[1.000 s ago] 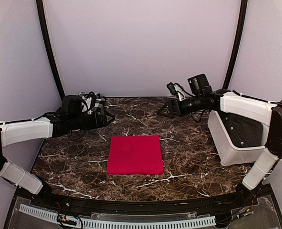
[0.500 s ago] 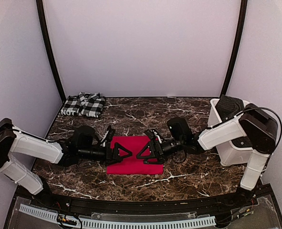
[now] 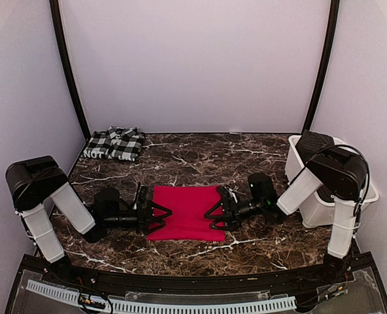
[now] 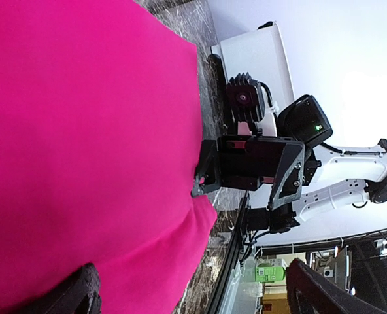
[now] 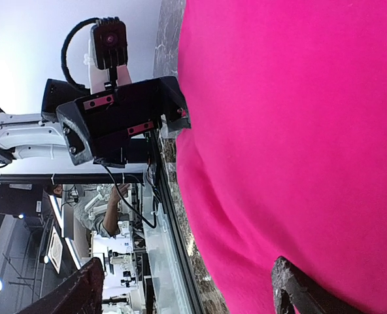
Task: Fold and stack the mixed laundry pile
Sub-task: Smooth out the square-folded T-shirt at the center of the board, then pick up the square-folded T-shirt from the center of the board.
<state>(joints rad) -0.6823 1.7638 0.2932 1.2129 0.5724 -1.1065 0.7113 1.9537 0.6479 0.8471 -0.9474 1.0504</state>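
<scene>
Inspection found the left gripper (image 3: 159, 218) low on the marble table top (image 3: 180, 160), jaws wide apart and empty, facing the near left edge of the red garment (image 3: 187, 206). The right gripper (image 3: 212, 216) stood opposite, jaws likewise parted and empty, at the near right edge. The red garment lay flat and squarely folded between the two grippers. Both wrist views showed cloth filling only part of the span between the fingers. Whether any finger touched the fabric could not be confirmed. The checked garment (image 3: 115, 142) lay folded well beyond the left gripper, at the far corner. The white bin (image 3: 314, 210) stood behind the right gripper.

Risks noted, as judgement:
- Closing on the upper layer alone would peel the fold open on lifting.
- Lower fingers set too high would push the edge inward and bunch it; set too low, they would scrape the marble.
- Unequal closing or lifting between the two sides would skew the square and spoil the stack.
- Carrying toward the checked garment with a shallow bite could let the cloth slip.
</scene>
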